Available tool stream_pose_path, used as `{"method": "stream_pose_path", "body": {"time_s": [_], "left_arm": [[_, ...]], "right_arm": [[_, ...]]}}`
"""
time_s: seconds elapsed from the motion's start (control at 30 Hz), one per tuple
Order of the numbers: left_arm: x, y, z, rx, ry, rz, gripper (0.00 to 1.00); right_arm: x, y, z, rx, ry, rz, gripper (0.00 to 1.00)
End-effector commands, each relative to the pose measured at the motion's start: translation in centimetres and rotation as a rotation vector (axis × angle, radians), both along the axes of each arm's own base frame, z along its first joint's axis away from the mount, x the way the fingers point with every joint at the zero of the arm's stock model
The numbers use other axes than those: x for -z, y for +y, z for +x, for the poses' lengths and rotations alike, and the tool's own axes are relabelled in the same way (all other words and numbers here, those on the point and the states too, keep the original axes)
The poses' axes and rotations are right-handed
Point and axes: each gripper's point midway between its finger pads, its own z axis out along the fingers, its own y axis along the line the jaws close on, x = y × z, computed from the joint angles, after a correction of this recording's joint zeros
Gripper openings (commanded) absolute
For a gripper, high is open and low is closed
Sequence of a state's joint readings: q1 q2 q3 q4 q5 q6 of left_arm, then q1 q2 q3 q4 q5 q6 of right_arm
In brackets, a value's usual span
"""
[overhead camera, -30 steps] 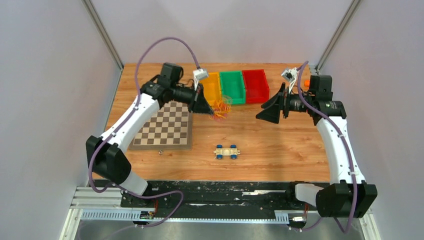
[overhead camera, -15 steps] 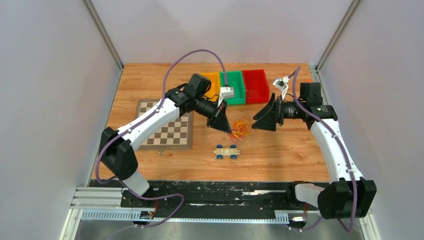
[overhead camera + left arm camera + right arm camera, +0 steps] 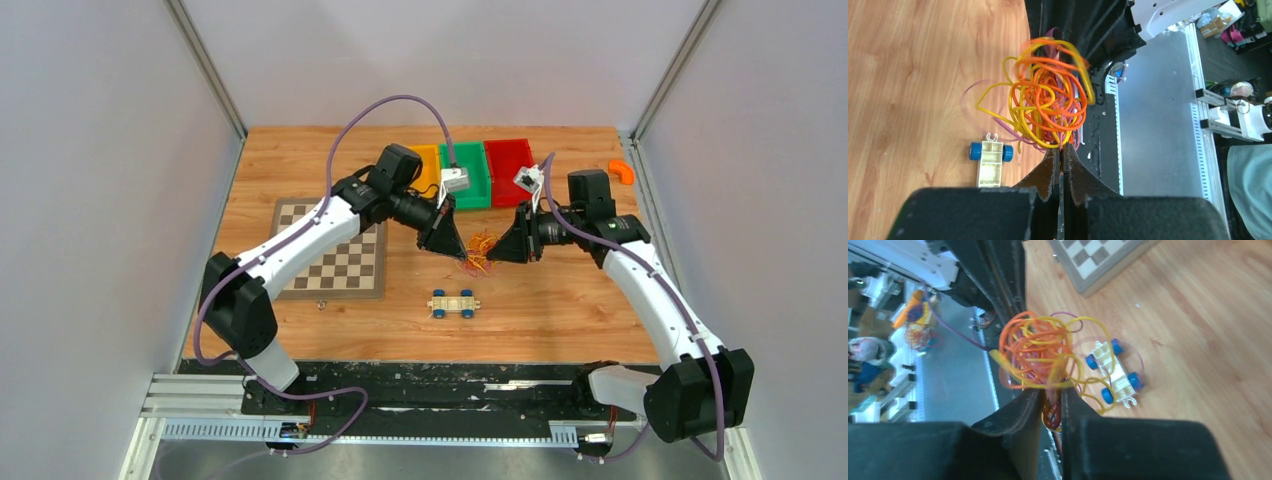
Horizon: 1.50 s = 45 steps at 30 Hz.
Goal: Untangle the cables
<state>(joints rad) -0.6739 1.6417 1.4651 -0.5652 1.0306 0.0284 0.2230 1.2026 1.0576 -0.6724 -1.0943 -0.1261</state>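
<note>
The cables (image 3: 481, 247) are a loose ball of thin yellow, orange and red loops hanging above the table's middle, between both grippers. My left gripper (image 3: 459, 254) holds the ball from the left. In the left wrist view its jaws (image 3: 1061, 149) are pressed together on strands at the foot of the cables (image 3: 1048, 100). My right gripper (image 3: 495, 255) meets the ball from the right. In the right wrist view its jaws (image 3: 1050, 392) stand narrow with red and orange loops pinched between them, and the rest of the cables (image 3: 1040, 347) bulges beyond the tips.
A small toy car (image 3: 454, 303) with blue wheels lies on the wood just in front of the cables. A chessboard (image 3: 330, 250) lies at the left. Yellow (image 3: 425, 170), green (image 3: 466, 172) and red (image 3: 511, 170) bins stand at the back. An orange object (image 3: 621, 171) lies at the back right.
My left arm carried the cables from beside the bins to the table's middle. My right arm moved left to the ball and its jaws went from wide open to closed on strands.
</note>
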Motion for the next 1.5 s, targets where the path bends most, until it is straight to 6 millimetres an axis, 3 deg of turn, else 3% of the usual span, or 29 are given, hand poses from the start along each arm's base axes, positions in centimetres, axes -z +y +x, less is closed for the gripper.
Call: {"method": "stream_pose_path", "body": {"time_s": [0.0, 0.1, 0.17, 0.2, 0.3, 0.33, 0.43, 0.57, 0.6, 0.7, 0.73, 0.77, 0.8, 0.93, 0.97, 1.0, 1.03, 1.07, 1.1, 1.23, 1.3, 1.33, 1.37, 1.4, 1.47], "left_arm": [[-1.6, 1.5, 0.4, -0.044, -0.074, -0.021, 0.0], [-0.5, 4.0, 1.8, -0.139, -0.104, 0.023, 0.0], [-0.1, 6.2, 3.0, -0.216, -0.15, 0.046, 0.0], [-0.8, 7.4, 3.5, -0.259, -0.186, 0.042, 0.0], [0.3, 10.4, 4.8, -0.399, -0.27, 0.108, 0.0], [-0.3, 11.2, 4.8, -0.437, -0.317, 0.109, 0.0], [1.5, 12.9, 4.0, -0.456, -0.378, 0.156, 0.0], [2.0, 13.8, 3.2, -0.444, -0.412, 0.178, 0.01], [1.4, 13.3, 2.8, -0.411, -0.402, 0.155, 0.06], [0.0, 11.5, 2.3, -0.336, -0.374, 0.104, 0.69], [-1.6, 10.8, 2.7, -0.338, -0.403, 0.074, 0.82], [-2.0, 9.9, 2.6, -0.318, -0.413, 0.062, 0.89], [-3.8, 8.5, 2.6, -0.305, -0.456, 0.013, 0.97], [-6.9, 4.1, 3.4, -0.272, -0.48, -0.087, 1.0], [-6.0, 2.9, 3.9, -0.254, -0.439, -0.075, 1.0], [-7.0, 1.8, 3.8, -0.241, -0.418, -0.093, 1.0], [-5.5, 0.6, 4.2, -0.216, -0.365, -0.072, 1.0], [-6.4, -0.5, 3.8, -0.201, -0.341, -0.091, 1.0], [-5.2, -1.6, 4.0, -0.176, -0.303, -0.079, 1.0], [-5.6, -4.9, 2.3, -0.095, -0.246, -0.159, 1.0], [-4.3, -5.6, 1.3, -0.054, -0.213, -0.14, 0.88], [-3.8, -5.7, 0.9, -0.045, -0.196, -0.125, 0.72], [-2.9, -5.4, 0.7, -0.047, -0.169, -0.093, 0.62], [-2.5, -5.1, 0.8, -0.053, -0.166, -0.075, 0.34], [-1.4, -3.6, 1.4, -0.096, -0.174, -0.028, 0.04]], "right_arm": [[-0.9, -2.3, 3.8, 0.194, -0.15, -0.112, 0.02], [-0.8, -5.5, 5.6, 0.328, -0.189, -0.171, 0.0], [-1.5, -7.6, 6.3, 0.394, -0.221, -0.176, 0.0], [-1.9, -8.6, 6.6, 0.424, -0.242, -0.18, 0.0], [-3.4, -10.8, 7.3, 0.483, -0.315, -0.195, 0.0], [-3.8, -11.1, 7.4, 0.49, -0.331, -0.194, 0.0], [-4.6, -12.1, 7.7, 0.512, -0.355, -0.193, 0.0], [-5.5, -10.6, 6.3, 0.406, -0.379, -0.11, 0.0], [-5.7, -10.2, 6.0, 0.38, -0.38, -0.089, 0.0], [-6.2, -8.8, 4.2, 0.276, -0.392, -0.011, 0.0], [-6.3, -8.3, 3.6, 0.241, -0.398, 0.012, 0.0], [-6.2, -7.9, 3.1, 0.213, -0.398, 0.029, 0.0], [-6.2, -7.5, 2.7, 0.185, -0.401, 0.04, 0.0], [-5.7, -5.9, 1.5, 0.092, -0.425, 0.065, 0.0], [-5.6, -5.6, 1.4, 0.075, -0.43, 0.066, 0.0], [-5.6, -5.3, 1.3, 0.061, -0.435, 0.068, 0.0], [-5.6, -5.0, 1.2, 0.042, -0.44, 0.069, 0.0], [-5.5, -4.7, 1.2, 0.028, -0.442, 0.071, 0.0], [-5.5, -4.3, 1.0, 0.008, -0.445, 0.073, 0.0], [-5.6, -2.5, 0.1, -0.069, -0.466, 0.079, 0.0], [-5.7, -2.4, 0.4, -0.066, -0.468, 0.075, 0.01], [-5.9, -2.5, 0.6, -0.06, -0.467, 0.07, 0.01], [-5.9, -2.6, 0.9, -0.046, -0.471, 0.057, 0.01], [-5.8, -2.8, 1.3, -0.022, -0.482, 0.033, 0.0], [-4.8, -4.1, 3.0, 0.079, -0.504, -0.072, 0.0]]}}
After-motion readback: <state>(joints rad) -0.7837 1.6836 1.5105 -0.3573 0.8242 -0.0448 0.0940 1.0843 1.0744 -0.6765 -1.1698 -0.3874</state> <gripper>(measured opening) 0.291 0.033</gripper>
